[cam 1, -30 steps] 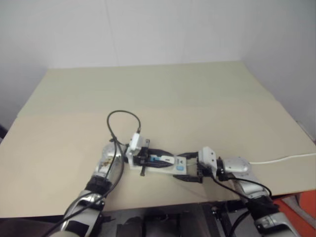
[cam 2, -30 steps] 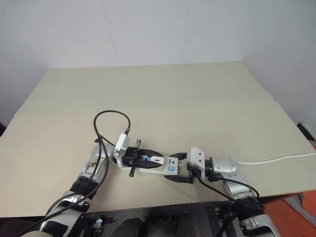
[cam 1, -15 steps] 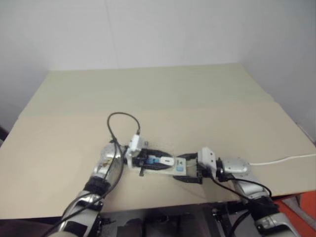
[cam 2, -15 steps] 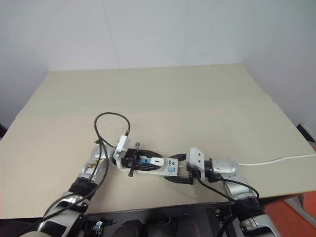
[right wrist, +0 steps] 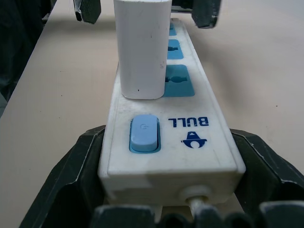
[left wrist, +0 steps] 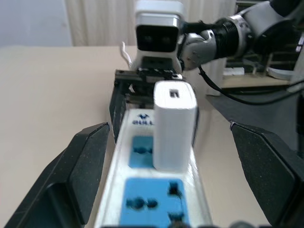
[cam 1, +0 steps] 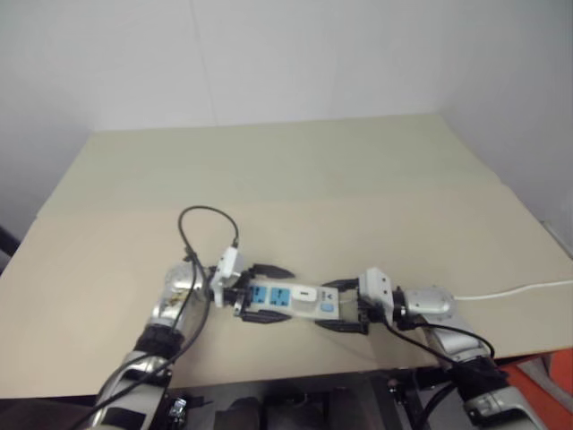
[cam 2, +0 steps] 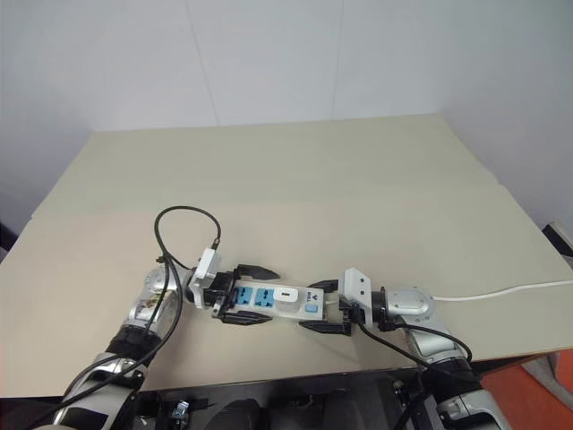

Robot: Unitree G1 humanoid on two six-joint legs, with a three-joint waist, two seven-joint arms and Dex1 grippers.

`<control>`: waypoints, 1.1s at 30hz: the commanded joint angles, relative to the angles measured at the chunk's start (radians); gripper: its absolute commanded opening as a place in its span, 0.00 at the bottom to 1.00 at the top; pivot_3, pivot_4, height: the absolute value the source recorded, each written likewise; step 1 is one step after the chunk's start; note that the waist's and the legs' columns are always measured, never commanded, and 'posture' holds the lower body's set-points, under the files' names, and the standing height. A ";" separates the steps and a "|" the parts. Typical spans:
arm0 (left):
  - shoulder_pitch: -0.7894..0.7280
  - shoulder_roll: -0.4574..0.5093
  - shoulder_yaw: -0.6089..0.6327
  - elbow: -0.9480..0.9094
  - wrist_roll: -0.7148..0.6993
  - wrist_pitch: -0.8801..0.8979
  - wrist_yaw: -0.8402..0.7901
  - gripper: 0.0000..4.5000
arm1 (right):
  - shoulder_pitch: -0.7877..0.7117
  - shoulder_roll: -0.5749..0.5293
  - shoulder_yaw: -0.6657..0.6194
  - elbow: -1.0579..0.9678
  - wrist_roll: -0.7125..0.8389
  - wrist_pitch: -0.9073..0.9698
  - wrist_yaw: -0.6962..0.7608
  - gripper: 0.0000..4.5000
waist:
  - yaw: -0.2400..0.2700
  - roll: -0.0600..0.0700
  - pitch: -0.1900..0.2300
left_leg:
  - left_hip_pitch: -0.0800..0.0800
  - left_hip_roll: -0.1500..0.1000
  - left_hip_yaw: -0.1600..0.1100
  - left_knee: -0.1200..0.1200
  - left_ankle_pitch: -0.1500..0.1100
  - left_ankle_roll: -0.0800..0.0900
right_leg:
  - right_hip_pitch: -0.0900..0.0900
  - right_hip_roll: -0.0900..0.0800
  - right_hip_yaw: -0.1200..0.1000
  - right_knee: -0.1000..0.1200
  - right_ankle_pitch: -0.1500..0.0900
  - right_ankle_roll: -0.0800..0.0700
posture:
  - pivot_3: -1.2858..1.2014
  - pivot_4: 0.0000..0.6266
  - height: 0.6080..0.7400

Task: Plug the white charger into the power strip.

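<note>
The power strip (cam 1: 279, 301) lies near the table's front edge, between my two grippers. The white charger (cam 1: 304, 292) stands upright on it, in the socket beside the blue switch (right wrist: 143, 134). Two blue sockets to its left are bare. My left gripper (cam 1: 285, 294) is open, with its fingers (left wrist: 80, 166) spread wide on either side of the strip's left part and clear of the charger (left wrist: 175, 123). My right gripper (cam 1: 333, 305) is shut on the strip's switch end, and its fingers (right wrist: 78, 183) press both sides of the strip (right wrist: 190, 142).
The strip's thin white cord (cam 1: 512, 289) runs off to the right across the beige table (cam 1: 358, 197). The table's front edge (cam 1: 295, 374) lies just below the grippers. A black cable loop (cam 1: 204, 215) rises from my left wrist.
My left gripper has opened, let go of the charger and drawn back to the left. The charger stays upright in the strip. The right gripper has kept its hold.
</note>
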State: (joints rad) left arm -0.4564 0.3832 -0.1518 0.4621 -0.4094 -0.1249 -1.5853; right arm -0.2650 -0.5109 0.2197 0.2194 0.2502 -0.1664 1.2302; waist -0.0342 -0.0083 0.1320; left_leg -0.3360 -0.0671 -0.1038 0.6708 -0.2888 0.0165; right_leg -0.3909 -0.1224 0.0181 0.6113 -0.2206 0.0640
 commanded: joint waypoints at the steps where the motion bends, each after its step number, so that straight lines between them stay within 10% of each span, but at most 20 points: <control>1: 0.010 0.041 0.042 -0.048 -0.030 0.056 0.002 1.00 | -0.007 -0.008 -0.003 -0.018 -0.008 0.008 0.003 0.84 | 0.000 -0.002 0.003 | -0.001 0.000 0.000 0.000 0.000 0.000 | -0.001 0.000 0.000 0.000 0.000 0.000 | 0.52 0.24 1.00; 4: 0.010 0.080 0.095 -0.098 -0.070 0.099 0.023 1.00 | -0.010 -0.014 -0.021 -0.032 0.030 0.034 0.024 0.99 | 0.001 -0.007 0.011 | -0.002 0.000 0.000 0.000 0.000 0.000 | -0.004 0.000 0.000 0.000 0.002 -0.003 | 0.52 0.24 1.00; 18: 0.337 0.476 0.438 -0.257 -0.095 0.049 0.023 1.00 | 0.259 -0.415 -0.468 -0.294 0.296 0.060 0.201 0.99 | 0.022 -0.003 0.026 | -0.033 0.001 0.001 0.005 0.001 -0.002 | -0.034 -0.002 0.000 0.001 0.003 -0.005 | 0.52 0.24 1.00; 33: 0.438 0.435 0.474 -0.435 -0.150 0.129 0.154 1.00 | 0.374 -0.451 -0.594 -0.324 0.292 0.071 0.181 0.99 | 0.025 -0.004 0.028 | -0.032 0.003 0.003 0.005 0.001 -0.002 | -0.031 -0.002 -0.002 0.002 0.005 -0.006 | 0.52 0.24 1.00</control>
State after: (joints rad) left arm -0.0203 0.8116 0.3068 0.0664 -0.5278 -0.0130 -1.4471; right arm 0.1022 -0.9501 -0.3246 -0.0799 0.5317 -0.0877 1.4135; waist -0.0095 -0.0125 0.1596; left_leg -0.3677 -0.0637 -0.1006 0.6764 -0.2880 0.0144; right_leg -0.4219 -0.1246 0.0159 0.6131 -0.2154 0.0576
